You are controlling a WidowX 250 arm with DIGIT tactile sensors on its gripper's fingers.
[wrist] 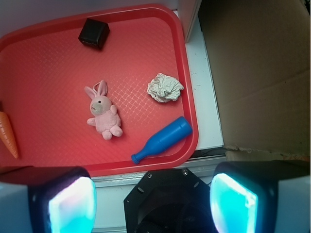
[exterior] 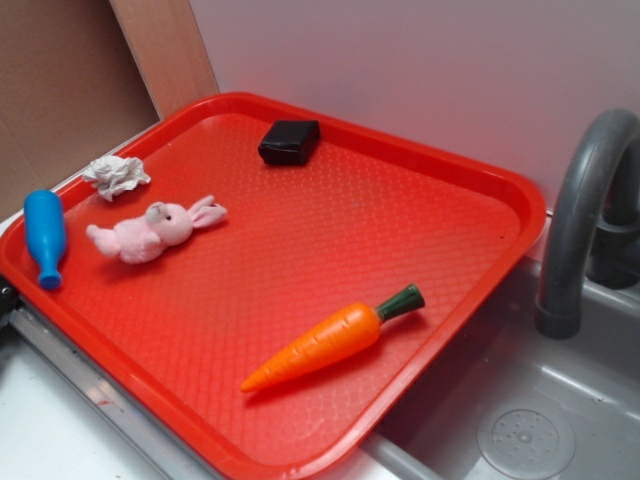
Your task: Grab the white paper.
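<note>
The white paper (exterior: pixel 117 176) is a small crumpled wad lying in the far left corner of the red tray (exterior: pixel 440 170). It also shows in the wrist view (wrist: pixel 165 88), near the tray's right rim (wrist: pixel 190 97). My gripper (wrist: pixel 153 201) is high above, outside the tray's near edge. Its jaws stand wide apart with nothing between them, and the glowing pads (wrist: pixel 72 206) frame the bottom of the wrist view. The gripper does not show in the exterior view.
On the tray lie a pink plush bunny (exterior: pixel 152 231), a blue bottle (exterior: pixel 45 236), a black block (exterior: pixel 290 142) and an orange carrot (exterior: pixel 330 338). A grey sink with a faucet (exterior: pixel 580 220) sits right of the tray. Cardboard (wrist: pixel 257 73) stands beside the tray.
</note>
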